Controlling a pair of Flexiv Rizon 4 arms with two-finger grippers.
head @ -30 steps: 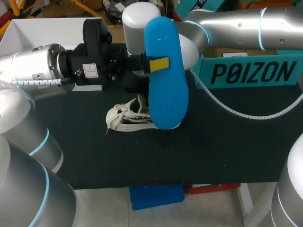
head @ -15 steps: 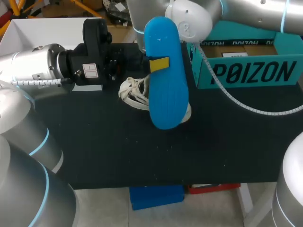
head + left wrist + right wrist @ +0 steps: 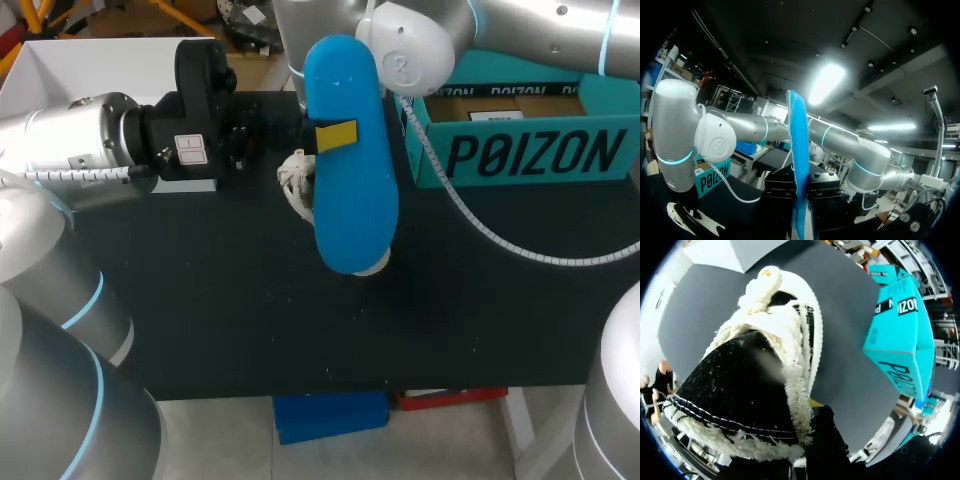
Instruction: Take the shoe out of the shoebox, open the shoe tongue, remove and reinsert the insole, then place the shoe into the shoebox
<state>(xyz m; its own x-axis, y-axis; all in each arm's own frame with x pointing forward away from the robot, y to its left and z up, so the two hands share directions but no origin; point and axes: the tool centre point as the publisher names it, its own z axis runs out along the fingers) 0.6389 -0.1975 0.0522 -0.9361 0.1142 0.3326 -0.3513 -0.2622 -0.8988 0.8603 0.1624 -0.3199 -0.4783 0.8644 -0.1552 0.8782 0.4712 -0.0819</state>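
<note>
Head view: left tool (image 3: 335, 135) is pinched on the insole (image 3: 350, 200), which is held up over the bench (image 3: 200, 320) with its flat face to the camera. The shoe (image 3: 297, 185) is mostly hidden behind the insole, with the laces showing beside it and a bit of heel showing under its low end. The shoebox (image 3: 520, 155) is near, on the right. The right arm is over the shoe, and its tool is hidden here.

Left wrist view: the insole (image 3: 799, 165) is edge-on between my fingers. The shoe (image 3: 690, 220) is held by the right tool, off to the side.

Right wrist view: the shoe (image 3: 755, 390) fills the view. One finger of the right tool (image 3: 815, 412) is outside the collar and the other is hidden, so I judge it is clamped on the rim. The shoebox (image 3: 900, 335) lies beyond.

Risks: a rim-only grip could let the shoe pivot or drop. The right arm, working close by, could knock the insole loose. The insole is still out, so boxing the shoe now would skip a step.

Versus a second ago: the shoe has swung round toward the shoebox and the right arm has shifted back. The left arm and insole are unchanged.
</note>
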